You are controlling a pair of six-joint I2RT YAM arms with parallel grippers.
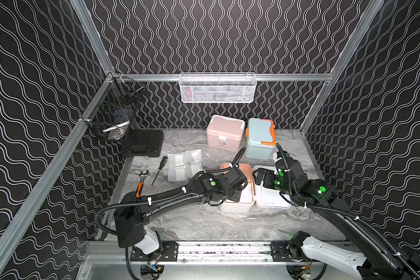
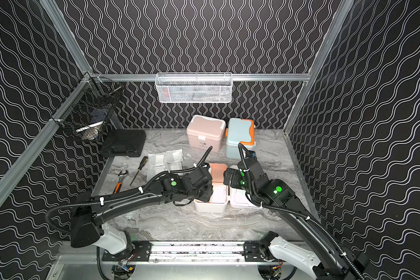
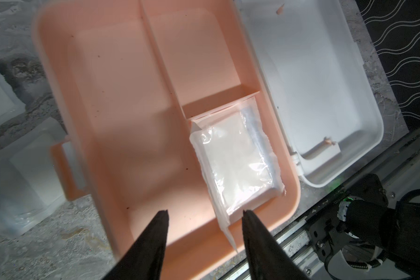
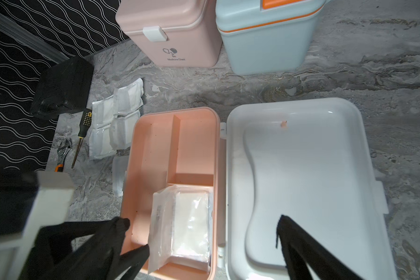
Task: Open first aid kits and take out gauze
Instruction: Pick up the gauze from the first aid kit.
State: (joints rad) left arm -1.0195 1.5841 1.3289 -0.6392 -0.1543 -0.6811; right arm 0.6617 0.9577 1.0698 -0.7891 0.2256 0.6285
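Your white kit (image 1: 237, 207) stands open just right of centre in both top views. Its lid (image 1: 272, 202) is thrown flat on the marble table (image 1: 204, 225) to its right, joined along the hinge. One gauze packet (image 3: 235, 164) lies in the large L-shaped compartment of the peach tray (image 3: 121, 121), on the side next to the lid.

Your left gripper (image 3: 205, 213) hangs over that compartment with its jaws parted. The packet's loose corner shows between the two fingers (image 3: 153, 242), and whether either one touches it cannot be told. Your right gripper (image 1: 261, 177) hovers above the lid, spread wide and carrying nothing.

More gauze packets (image 1: 184, 164) lie clustered on the table left of centre, just beside a screwdriver (image 1: 159, 169) and near a wrench (image 1: 142, 180). The pink kit (image 1: 224, 133) and the blue-grey kit (image 1: 260, 139) stand side by side above centre, both with lids down. A black case (image 1: 142, 143) lies at the left, below a black wire basket (image 1: 112, 116).
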